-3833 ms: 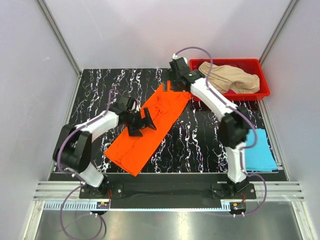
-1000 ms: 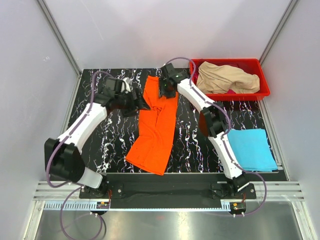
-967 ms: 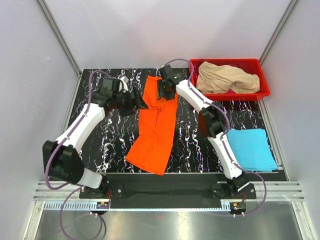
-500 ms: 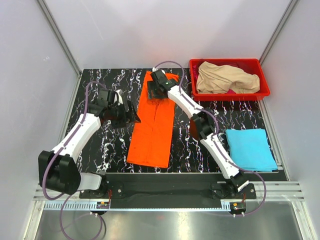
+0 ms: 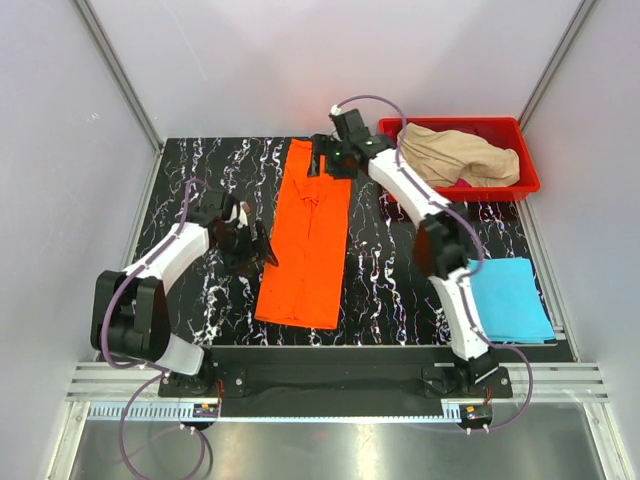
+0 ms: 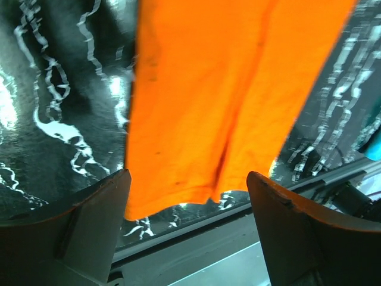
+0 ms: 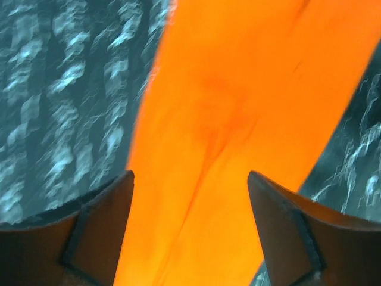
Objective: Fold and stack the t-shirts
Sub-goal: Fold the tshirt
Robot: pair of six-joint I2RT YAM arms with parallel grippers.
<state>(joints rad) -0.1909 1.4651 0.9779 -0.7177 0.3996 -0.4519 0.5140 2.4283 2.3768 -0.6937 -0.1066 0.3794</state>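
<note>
The bright orange t-shirt [image 5: 310, 235] lies flat as a long narrow strip, running from the far edge of the table to the near edge. My left gripper [image 5: 256, 250] is open and empty, just off the strip's left edge. In its wrist view [image 6: 187, 174] the shirt's near hem [image 6: 178, 196] shows between the fingers. My right gripper [image 5: 328, 163] is open above the shirt's far end. Its wrist view [image 7: 190, 174] is filled with orange cloth [image 7: 238, 107]. The light blue shirt [image 5: 510, 298] lies folded at the near right. The beige shirt [image 5: 455, 155] is heaped in the bin, with a sliver of magenta cloth [image 5: 462, 184] under it.
The red plastic bin [image 5: 530, 185] stands at the far right corner of the black marbled table [image 5: 390, 280]. Grey walls close in the sides and back. A metal rail [image 5: 330, 380] runs along the near edge by the arm bases.
The orange shirt has swung from a slant to lie straight along the table. My left gripper has drawn away from its edge to the left. My right gripper has shifted slightly left at the far end.
</note>
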